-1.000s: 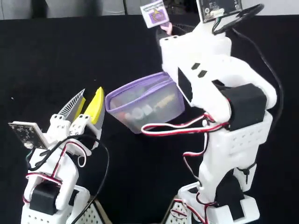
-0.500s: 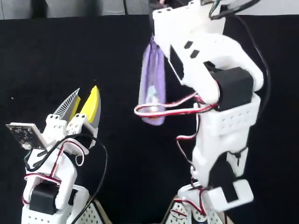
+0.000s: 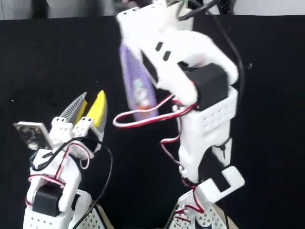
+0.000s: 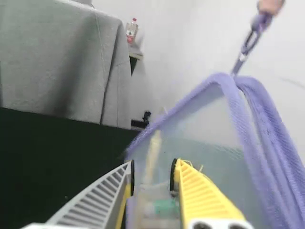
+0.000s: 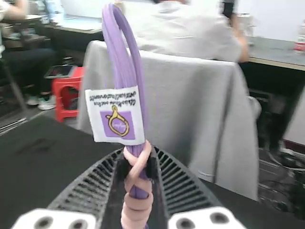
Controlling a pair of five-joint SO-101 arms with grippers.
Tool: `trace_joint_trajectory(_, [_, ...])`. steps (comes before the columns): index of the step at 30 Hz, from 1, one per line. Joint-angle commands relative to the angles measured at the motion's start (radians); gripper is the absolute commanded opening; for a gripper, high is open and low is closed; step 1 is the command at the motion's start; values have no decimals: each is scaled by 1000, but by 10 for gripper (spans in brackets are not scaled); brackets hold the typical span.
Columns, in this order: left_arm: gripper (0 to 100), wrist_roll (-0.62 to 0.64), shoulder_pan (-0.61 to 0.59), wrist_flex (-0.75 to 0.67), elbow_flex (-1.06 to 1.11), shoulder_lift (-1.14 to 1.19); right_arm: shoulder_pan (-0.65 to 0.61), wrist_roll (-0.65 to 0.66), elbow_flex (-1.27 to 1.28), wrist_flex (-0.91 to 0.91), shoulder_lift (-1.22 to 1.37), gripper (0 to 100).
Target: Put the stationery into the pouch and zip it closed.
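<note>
A purple pouch point(image 3: 136, 86) with a clear side hangs upright in the air, its white label point(image 5: 116, 116) near the top. My right gripper point(image 5: 137, 164) is shut on the pouch's purple end point(image 5: 125, 71), where a pink loop point(image 5: 136, 202) wraps it. Stationery point(image 3: 141, 93) shows through the clear side, including a beige stick point(image 4: 151, 152) and a green item point(image 4: 164, 208). My left gripper point(image 3: 88, 101) is open at the lower left, a short way left of the pouch. In the left wrist view the pouch point(image 4: 228, 138) hangs just beyond the grey finger point(image 4: 97, 200) and yellow finger point(image 4: 202, 195).
The black tabletop point(image 3: 52, 57) lies bare to the left and behind the pouch. The right arm's white body point(image 3: 205, 109) and its red-white cable point(image 3: 143, 119) stand close to the right of the pouch. A grey draped cloth point(image 5: 190, 105) is beyond the table.
The right arm has swung left, and the hanging pouch went from broadside to nearly edge-on in the high view, closer to the left gripper. The left arm has barely moved.
</note>
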Motion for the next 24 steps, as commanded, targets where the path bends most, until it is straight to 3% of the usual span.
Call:
trace_joint_trajectory(1, [160, -9, 82, 2, 16, -5, -66, 6, -65, -40, -12, 11])
trace_joint_trajectory(6, [160, -9, 196, 11, 25, -5, -89, 6, -58, -64, -10, 11])
trace_joint_trajectory(10, [160, -20, 409, 0, 81, -5, -106, 6, -56, -63, -10, 11])
trace_joint_trajectory(14, [156, -164, 565, 8, 91, -5, -115, 6, -56, -32, -10, 11])
trace_joint_trajectory(18, [155, -199, 518, 29, 47, -6, -109, 8, -54, -5, -10, 11])
trace_joint_trajectory(24, [157, -204, 358, 187, -185, -6, -110, 40, -28, 28, -12, 11])
